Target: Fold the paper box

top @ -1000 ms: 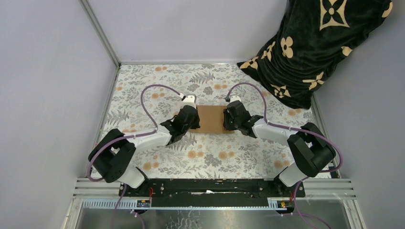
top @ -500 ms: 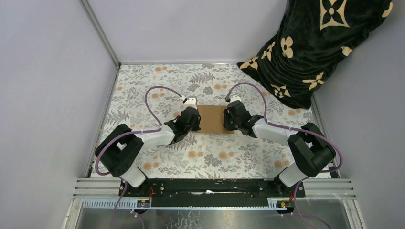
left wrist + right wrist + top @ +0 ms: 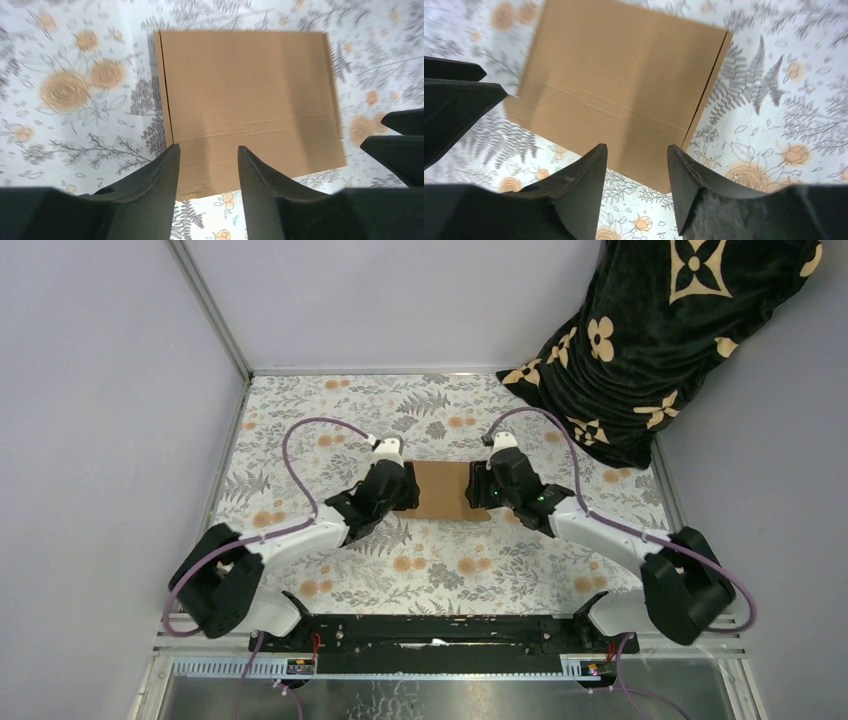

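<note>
The paper box (image 3: 442, 490) is a small flat rectangle of plain brown cardboard lying on the floral cloth at the table's middle. It fills the upper part of the left wrist view (image 3: 250, 95) and of the right wrist view (image 3: 619, 85). My left gripper (image 3: 405, 488) hovers at the box's left end, open and empty (image 3: 207, 152). My right gripper (image 3: 482, 486) hovers at the box's right end, open and empty (image 3: 636, 152). Each gripper's dark fingers show at the edge of the other's wrist view.
A floral tablecloth (image 3: 440, 560) covers the table. A black cloth with tan flower marks (image 3: 660, 330) hangs at the back right corner. Grey walls close in the left, back and right sides. A metal rail (image 3: 450, 635) runs along the near edge.
Both arms have shifted a little: the left gripper moved slightly up, the right gripper further up. The box has stayed in place.
</note>
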Controlling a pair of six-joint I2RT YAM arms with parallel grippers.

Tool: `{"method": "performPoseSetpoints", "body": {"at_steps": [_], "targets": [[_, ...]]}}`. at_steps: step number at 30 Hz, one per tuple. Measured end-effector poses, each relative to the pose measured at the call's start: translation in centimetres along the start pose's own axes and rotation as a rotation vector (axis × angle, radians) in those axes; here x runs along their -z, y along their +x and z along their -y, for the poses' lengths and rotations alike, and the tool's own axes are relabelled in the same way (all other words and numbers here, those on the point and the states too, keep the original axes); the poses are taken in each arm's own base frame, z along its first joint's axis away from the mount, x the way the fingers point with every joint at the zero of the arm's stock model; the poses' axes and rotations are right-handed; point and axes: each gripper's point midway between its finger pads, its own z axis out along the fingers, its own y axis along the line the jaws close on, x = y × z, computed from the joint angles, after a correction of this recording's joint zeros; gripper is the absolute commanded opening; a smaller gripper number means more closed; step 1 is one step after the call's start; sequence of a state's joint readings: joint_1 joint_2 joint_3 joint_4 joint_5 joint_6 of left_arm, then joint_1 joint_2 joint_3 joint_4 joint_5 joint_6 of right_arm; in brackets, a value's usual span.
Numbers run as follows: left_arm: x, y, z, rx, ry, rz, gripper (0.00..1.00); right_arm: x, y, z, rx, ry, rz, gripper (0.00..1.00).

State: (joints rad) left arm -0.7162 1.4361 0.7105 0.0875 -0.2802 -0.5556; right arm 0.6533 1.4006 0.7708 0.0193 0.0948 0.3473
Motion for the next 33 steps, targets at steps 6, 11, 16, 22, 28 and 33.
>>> {"method": "performPoseSetpoints", "body": {"at_steps": [6, 11, 16, 22, 28, 33], "targets": [[3.5, -5.3, 1.0, 0.030, 0.040, 0.129, 0.78, 3.8, -4.4, -0.3, -0.030, -0.050, 0.153, 0.99], [4.5, -5.3, -1.3, 0.084, 0.031, 0.164, 0.98, 4.4, -3.8, 3.7, -0.156, -0.006, 0.176, 1.00], [3.9, 0.3, -5.0, 0.140, 0.016, 0.099, 0.98, 3.2, 0.6, 6.0, -0.284, -0.049, 0.128, 1.00], [2.8, 1.5, -5.1, 0.178, 0.098, 0.094, 0.98, 1.7, 3.1, 5.1, -0.393, -0.191, 0.102, 1.00], [2.3, -0.2, -4.1, 0.203, 0.211, 0.149, 0.98, 0.8, 1.8, 3.5, -0.425, -0.314, 0.135, 1.00], [1.6, 0.1, -4.2, 0.212, 0.263, 0.138, 0.98, 0.4, 1.6, 3.0, -0.441, -0.370, 0.147, 1.00]]}}
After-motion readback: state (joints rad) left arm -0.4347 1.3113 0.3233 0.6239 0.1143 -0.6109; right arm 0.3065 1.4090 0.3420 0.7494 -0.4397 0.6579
